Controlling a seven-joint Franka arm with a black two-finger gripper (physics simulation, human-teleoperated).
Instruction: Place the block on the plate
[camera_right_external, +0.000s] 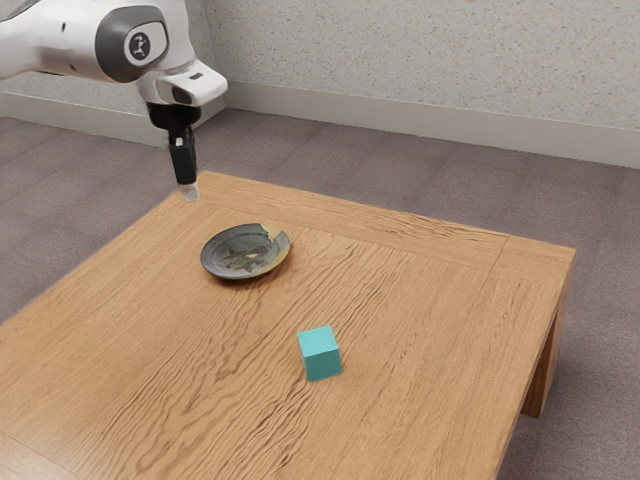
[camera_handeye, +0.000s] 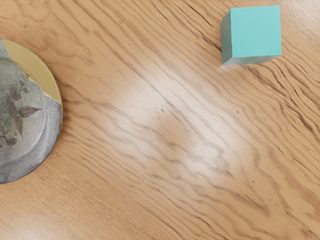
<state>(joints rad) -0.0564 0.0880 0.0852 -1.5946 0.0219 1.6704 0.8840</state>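
On the bare wood of the table: one block, a plain turquoise cube, sitting flat on one face. It stands well apart from the plate, nearer the exterior camera and farther toward the exterior view's right. The wrist view gives its top face and two of its sides, with bare wood between it and the plate.

Also on the table: one plate, round, with a raised rim, resting face up. Mostly mottled grey, with a yellowish section at the rim. Decoration: dark leaves on stems, seen in the wrist view, where part of the plate enters. Its face carries nothing.

In the exterior view's upper left: one robot arm, white, with a dark grey cap at the joint, bent downward at the wrist. At its end, one black claw with a pale tip, pointing down, held above the level of the tabletop, apart from both plate and block. How far open it is, I cannot tell from this side; it has hold of neither the block nor the plate.

Table: light brown wood, strongly marked with dark, wavy grain; one leg visible toward the exterior view's right.

Surroundings: a floor in muted purple-grey; a pale, speckled wall with a plain baseboard along its foot.
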